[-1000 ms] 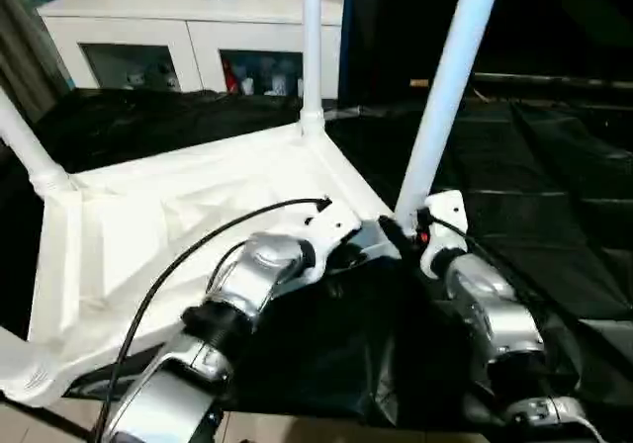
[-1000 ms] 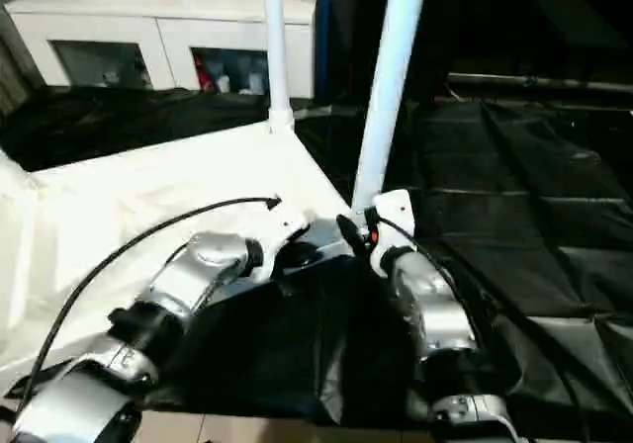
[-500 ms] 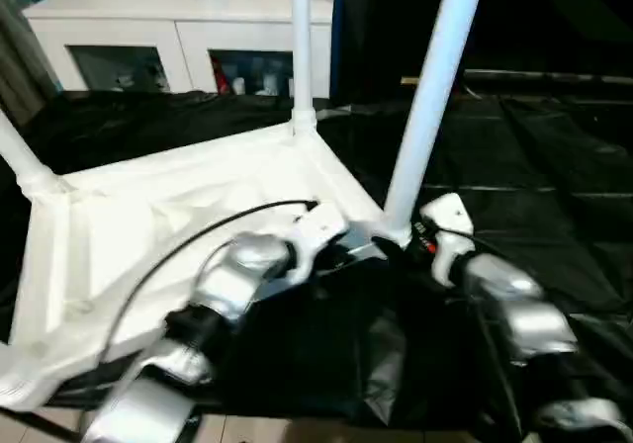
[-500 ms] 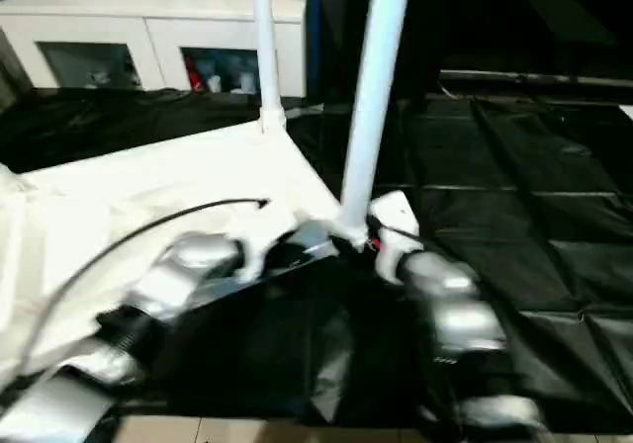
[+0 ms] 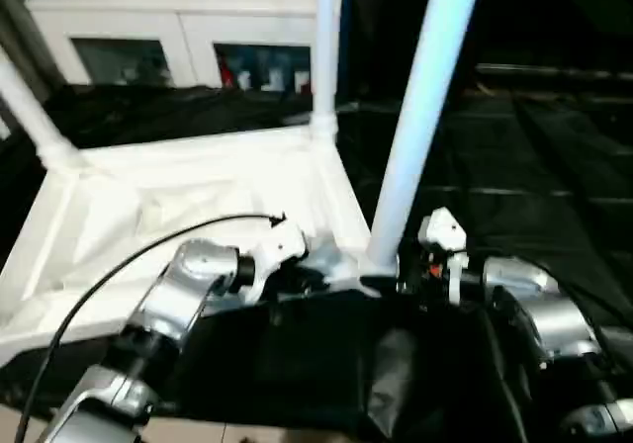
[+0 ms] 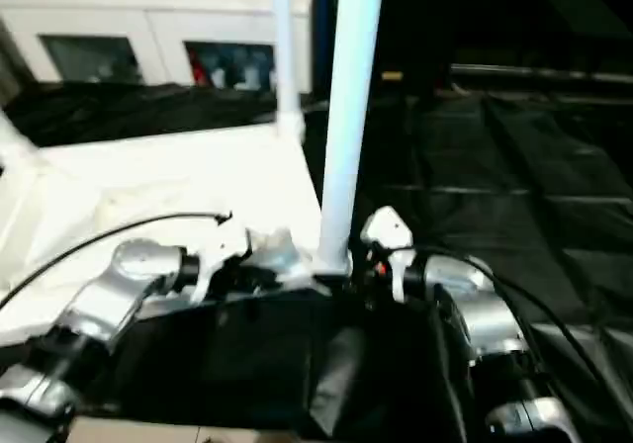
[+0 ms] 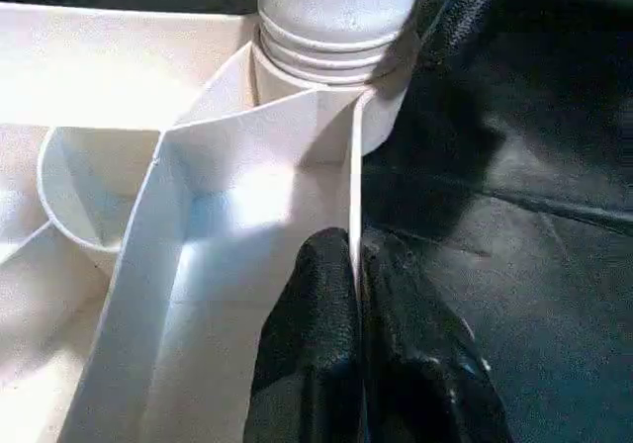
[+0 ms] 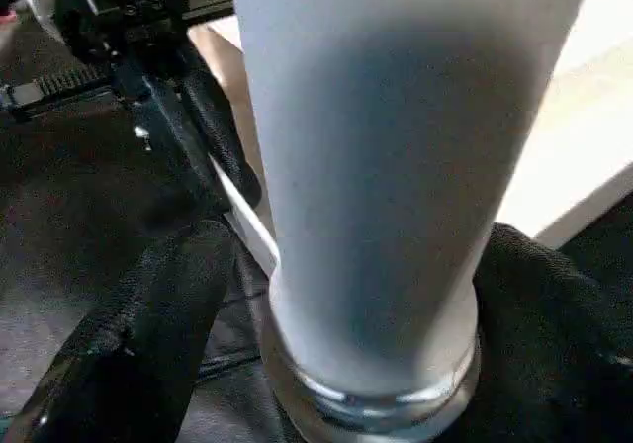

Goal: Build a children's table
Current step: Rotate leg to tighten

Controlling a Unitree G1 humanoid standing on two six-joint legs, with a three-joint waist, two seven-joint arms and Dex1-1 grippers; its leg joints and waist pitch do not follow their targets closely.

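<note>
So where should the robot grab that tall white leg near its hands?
Low down, just above the socket, seems best. The near leg stands upright in the upturned tabletop's corner, round and smooth, so the right gripper's fingers can straddle it level from the robot's side.

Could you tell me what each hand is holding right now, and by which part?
Left hand pinches the tabletop's thin side wall near the corner. Right hand straddles the leg's base, not clamped.

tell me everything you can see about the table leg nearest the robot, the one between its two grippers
The nearest leg is a long, smooth white tube, plastic by its look. It rises slightly tilted from a ringed socket at the near corner of the upturned white tabletop. The right gripper has its black fingers spread either side of the leg's base. The left gripper is shut on the tabletop's thin rim wall beside that socket.
</note>
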